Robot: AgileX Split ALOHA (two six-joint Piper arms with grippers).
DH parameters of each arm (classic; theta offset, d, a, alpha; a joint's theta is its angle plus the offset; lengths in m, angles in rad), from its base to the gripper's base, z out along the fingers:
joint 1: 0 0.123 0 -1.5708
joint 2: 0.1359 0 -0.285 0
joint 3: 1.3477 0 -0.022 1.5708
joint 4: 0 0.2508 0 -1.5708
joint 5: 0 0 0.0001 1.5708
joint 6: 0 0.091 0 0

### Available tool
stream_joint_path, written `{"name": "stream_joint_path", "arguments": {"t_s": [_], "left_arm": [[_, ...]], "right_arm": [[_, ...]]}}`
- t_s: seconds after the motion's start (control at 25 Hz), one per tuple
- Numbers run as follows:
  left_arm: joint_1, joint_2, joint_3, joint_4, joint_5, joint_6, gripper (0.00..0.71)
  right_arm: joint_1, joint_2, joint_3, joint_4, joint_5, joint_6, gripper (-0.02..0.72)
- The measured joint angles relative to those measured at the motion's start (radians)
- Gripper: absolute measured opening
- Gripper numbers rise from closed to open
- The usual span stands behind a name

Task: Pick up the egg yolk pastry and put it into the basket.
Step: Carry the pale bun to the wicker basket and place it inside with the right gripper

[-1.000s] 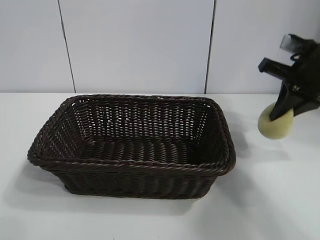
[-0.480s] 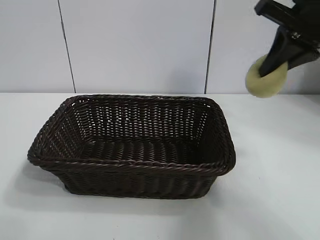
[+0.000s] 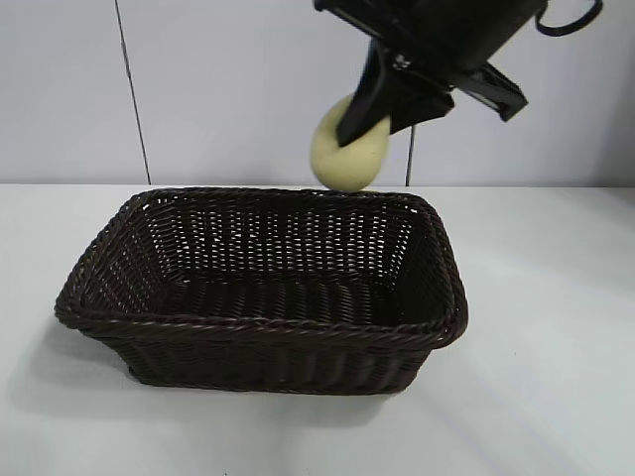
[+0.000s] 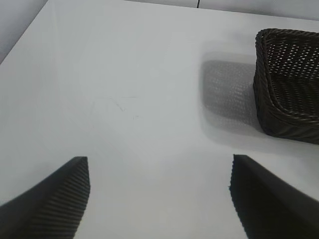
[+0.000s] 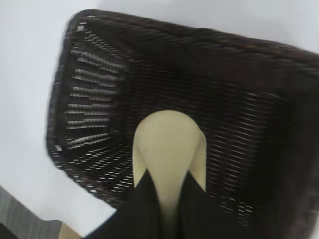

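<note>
The pale yellow egg yolk pastry [image 3: 346, 149] hangs in the air above the far rim of the dark brown wicker basket [image 3: 149, 327]. My right gripper [image 3: 359, 127] is shut on the pastry, reaching in from the upper right. In the right wrist view the pastry [image 5: 168, 144] is pinched between the two dark fingers, with the basket's inside [image 5: 99, 99] below it. My left gripper [image 4: 159, 169] is open and empty over bare white table, with a corner of the basket [image 4: 284, 114] farther off. The left arm does not show in the exterior view.
The basket stands on a white table [image 3: 556, 377] in front of a pale panelled wall [image 3: 248, 89]. Bare table lies to the right of and in front of the basket.
My right gripper has lifted the pastry off the table at the right and carried it up and to the left, to above the basket's far rim.
</note>
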Motion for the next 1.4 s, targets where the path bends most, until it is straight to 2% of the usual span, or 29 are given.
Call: {"name": "stream_joint_path", "arguments": {"t_s": [0.16,0.4,0.8,0.96,1.08,1.2,1.28,1.32,1.4], "left_arm": [[0.000,0.000,0.000,0.000,0.000,0.000,0.566],[0.000,0.000,0.000,0.000,0.000,0.000,0.566],[0.000,0.000,0.000,0.000,0.000,0.000,0.566],[0.000,0.000,0.000,0.000,0.000,0.000,0.566],[0.000,0.000,0.000,0.000,0.000,0.000,0.566],[0.000,0.000,0.000,0.000,0.000,0.000,0.566],[0.000,0.000,0.000,0.000,0.000,0.000,0.566],[0.000,0.000,0.000,0.000,0.000,0.000,0.566],[0.000,0.000,0.000,0.000,0.000,0.000,0.566]], "right_arm": [[0.056,0.005,0.000,0.002,-0.067,0.031,0.024],[0.066,0.082,0.000,0.027,-0.133,0.047,0.024],[0.066,0.240,0.000,0.057,-0.212,0.047,0.024],[0.066,0.267,0.000,0.059,-0.218,0.047,0.052],[0.066,0.269,0.000,0.059,-0.220,0.044,0.123],[0.066,0.269,0.000,0.061,-0.220,0.042,0.305],[0.066,0.269,0.000,0.062,-0.220,0.038,0.468],[0.066,0.269,0.000,0.062,-0.218,0.037,0.524],[0.066,0.269,-0.006,0.062,-0.205,0.036,0.573]]}}
